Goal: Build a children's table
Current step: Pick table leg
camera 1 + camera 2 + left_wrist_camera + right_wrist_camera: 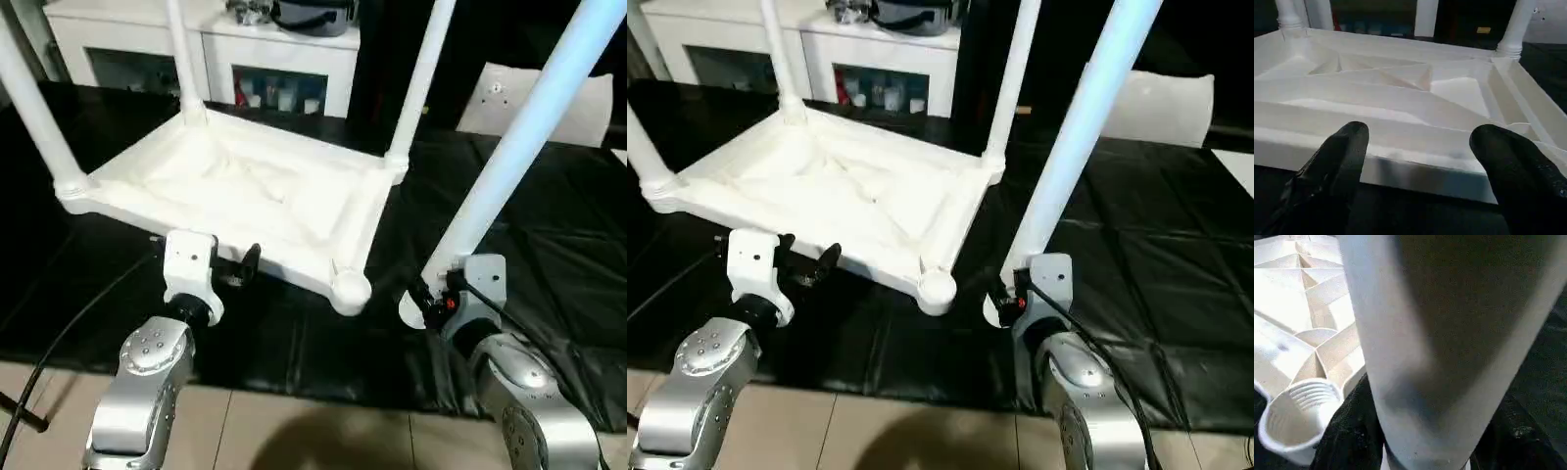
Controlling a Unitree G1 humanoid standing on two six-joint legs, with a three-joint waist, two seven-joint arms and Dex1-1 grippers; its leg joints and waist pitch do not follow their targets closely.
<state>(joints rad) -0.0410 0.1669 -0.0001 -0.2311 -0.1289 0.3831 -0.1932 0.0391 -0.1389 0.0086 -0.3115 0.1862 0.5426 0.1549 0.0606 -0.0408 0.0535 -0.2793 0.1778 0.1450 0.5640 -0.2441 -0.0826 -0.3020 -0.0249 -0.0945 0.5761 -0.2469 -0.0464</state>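
1. Table top [245, 196] sits upside down at centre frame on the black counter [549, 245], three legs [416, 88] already socketed.
2. The near corner socket [350, 289] is empty; the fourth leg [519, 147] is clamped in the right end effector [431, 294], lower right.
3. Left end effector [1420, 161] sits spread apart at the near rim, holding nothing.
4. Leg tops are cut off.

White glass-door cabinet [284, 59] behind black covering [549, 255]; pale tiled floor [323, 441].

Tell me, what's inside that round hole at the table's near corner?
The corner socket has no leg in it, and it has ridged threads around its inner wall. Its bottom is too washed out to make out. The fourth leg is beside it in the right gripper.
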